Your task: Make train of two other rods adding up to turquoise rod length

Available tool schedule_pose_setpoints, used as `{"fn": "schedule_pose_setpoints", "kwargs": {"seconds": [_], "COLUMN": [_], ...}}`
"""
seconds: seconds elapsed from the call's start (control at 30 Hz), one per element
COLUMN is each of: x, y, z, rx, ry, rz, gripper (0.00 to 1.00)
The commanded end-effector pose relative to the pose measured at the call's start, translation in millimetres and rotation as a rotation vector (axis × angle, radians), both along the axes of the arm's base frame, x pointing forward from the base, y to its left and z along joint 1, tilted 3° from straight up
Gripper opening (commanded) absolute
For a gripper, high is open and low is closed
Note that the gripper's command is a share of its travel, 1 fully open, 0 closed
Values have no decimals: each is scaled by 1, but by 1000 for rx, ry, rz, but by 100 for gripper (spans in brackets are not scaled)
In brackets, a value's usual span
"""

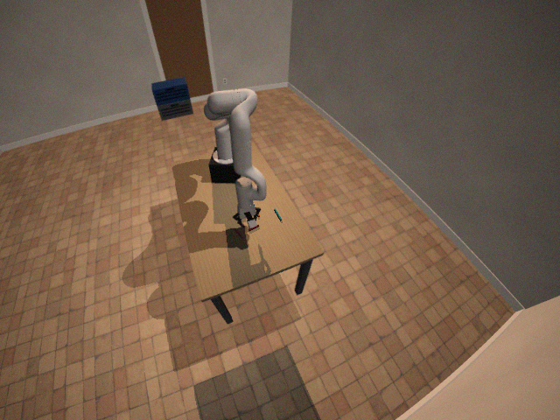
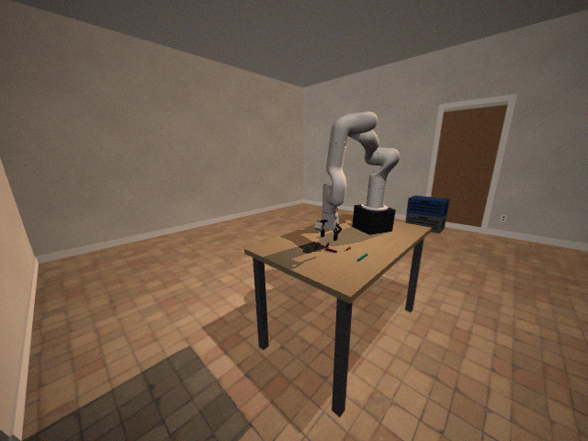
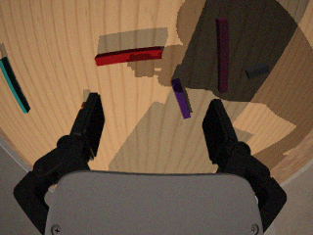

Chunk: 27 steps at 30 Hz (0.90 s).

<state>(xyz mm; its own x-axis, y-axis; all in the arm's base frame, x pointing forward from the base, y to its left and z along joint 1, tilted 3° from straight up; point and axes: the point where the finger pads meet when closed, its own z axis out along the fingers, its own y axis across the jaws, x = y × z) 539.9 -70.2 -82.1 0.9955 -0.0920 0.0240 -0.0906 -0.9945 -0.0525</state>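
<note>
Six rods show in the wrist view, an orange one mostly hidden behind the left finger, all lying flat on the wooden table [image 3: 59, 20]. The red rod [image 3: 128, 57] lies in the upper centre-left of the frame, its long axis nearly horizontal, the right end slightly higher. The turquoise rod [image 3: 15, 84] lies at the far left edge, its long axis running diagonally from upper left to lower right. A short purple rod [image 3: 182, 98] sits at frame centre, steeply tilted, top end leaning left. A longer dark purple rod [image 3: 223, 55] lies in the shadowed upper right, its long axis vertical in the frame. A small dark rod [image 3: 257, 70], colour unclear in shadow, lies to its right, tilted with the right end higher. No rod touches another.

The gripper [image 3: 156, 124] hangs above the table with its fingers spread to full width and nothing between them. The short purple rod appears between the two fingers, nearer the right one.

In the exterior view the arm [image 2: 336, 156] reaches down from its black pedestal [image 2: 385, 223], with the turquoise rod [image 2: 362, 257] well apart to the right of the gripper [image 2: 329, 231].
</note>
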Motion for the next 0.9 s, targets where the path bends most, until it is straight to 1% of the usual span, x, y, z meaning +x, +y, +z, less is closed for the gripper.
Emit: {"fn": "schedule_pose_setpoints", "kwargs": {"seconds": [0.0,0.5,0.57,0.67,0.73,0.8,0.87], "x": [1,1,-1,-5,-5,-9,-11], "y": [0,1,3,10,10,16,19], "z": [1,1,1,1,1,2,2], "rx": [0,0,-1,-3,-3,-5,-7], "ry": [-2,-3,-5,-11,-11,-16,-19], "rz": [0,13,51,165,165,272,318], "gripper": [100,100,100,100,100,100,100]}}
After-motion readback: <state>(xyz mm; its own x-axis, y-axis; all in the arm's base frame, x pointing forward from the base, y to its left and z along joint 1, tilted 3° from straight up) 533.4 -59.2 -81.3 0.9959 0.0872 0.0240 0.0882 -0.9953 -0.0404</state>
